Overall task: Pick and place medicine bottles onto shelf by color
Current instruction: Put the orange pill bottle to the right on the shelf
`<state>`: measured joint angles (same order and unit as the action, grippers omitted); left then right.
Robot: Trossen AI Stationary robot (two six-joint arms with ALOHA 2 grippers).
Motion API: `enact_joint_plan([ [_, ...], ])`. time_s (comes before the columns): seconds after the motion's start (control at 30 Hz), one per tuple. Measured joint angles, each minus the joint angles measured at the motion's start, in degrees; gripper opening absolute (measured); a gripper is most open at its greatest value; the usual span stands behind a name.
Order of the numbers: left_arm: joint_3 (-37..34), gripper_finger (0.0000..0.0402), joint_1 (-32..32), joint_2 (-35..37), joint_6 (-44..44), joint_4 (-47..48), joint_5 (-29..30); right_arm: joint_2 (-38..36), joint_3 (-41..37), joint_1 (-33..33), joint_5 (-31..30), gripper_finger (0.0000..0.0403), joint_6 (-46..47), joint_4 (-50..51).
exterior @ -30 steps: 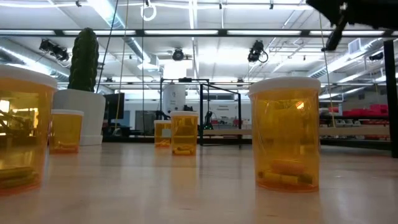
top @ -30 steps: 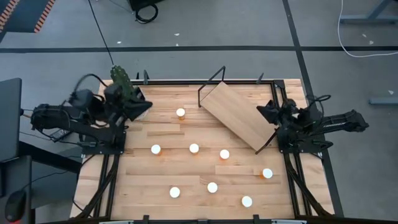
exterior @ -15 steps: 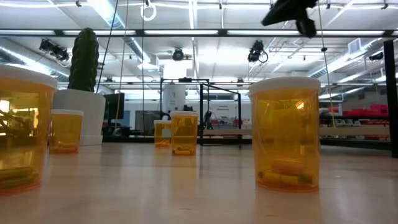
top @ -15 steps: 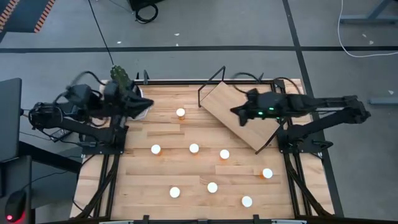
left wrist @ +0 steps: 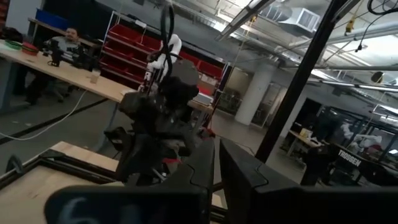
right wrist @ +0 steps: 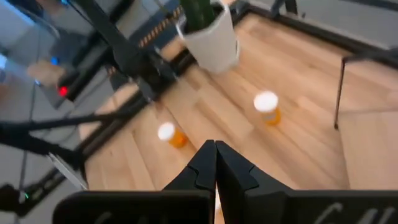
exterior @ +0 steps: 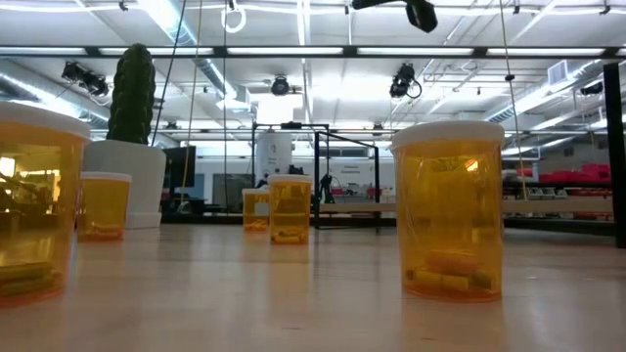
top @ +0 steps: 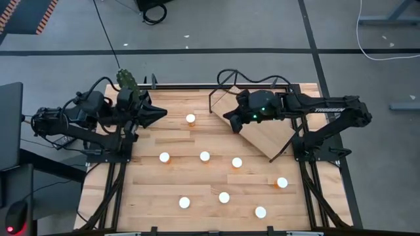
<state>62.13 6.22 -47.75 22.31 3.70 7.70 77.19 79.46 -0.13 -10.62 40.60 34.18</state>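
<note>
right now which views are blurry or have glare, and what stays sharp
Low view: the nearest medicine bottle is sharp, with a bright glint on its amber wall; ceiling strip lights are blown out. Right wrist view: soft throughout, the plant pot and two bottles smeared. Left wrist view: the right arm ahead is blurred. High view: evenly lit, white caps crisp.

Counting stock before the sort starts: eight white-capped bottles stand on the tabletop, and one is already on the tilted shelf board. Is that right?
Not quite. The high view shows the tilted shelf board bare of bottles; only the right end effector hangs over its edge, empty. The eight white-capped bottles, such as the one near the left end effector, do all stand on the tabletop.
</note>
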Motion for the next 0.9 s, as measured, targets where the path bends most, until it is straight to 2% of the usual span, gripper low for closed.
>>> enact_joint_plan([
  [0.13, 0.0, 0.0029, 0.0, 0.0, -0.4, -0.1, 0.0, 1.6, -0.1, 0.0, 3.9, 0.0013, 0.0, 6.0],
  [0.23, 0.0, 0.0035, 0.0, -0.6, -3.1, -0.1, 1.5, 3.3, -0.1, 0.2, 8.9, 0.0038, 0.1, 10.5],
  [0.47, 0.0, 0.0059, 0.0, -1.7, -4.1, 2.9, 7.5, 8.1, -0.2, 3.9, 10.7, 0.0149, 1.0, 13.2],
  [0.7, 0.0, 0.008, 0.0, -1.9, -2.7, 7.1, 8.2, 14.9, -0.2, 8.0, 9.9, 0.026, 4.3, 17.7],
  [0.9, 0.0, 0.0101, 0.2, -1.9, -1.9, 8.5, 8.2, 18.9, -0.2, 9.8, 10.1, 0.0324, 9.1, 20.8],
])
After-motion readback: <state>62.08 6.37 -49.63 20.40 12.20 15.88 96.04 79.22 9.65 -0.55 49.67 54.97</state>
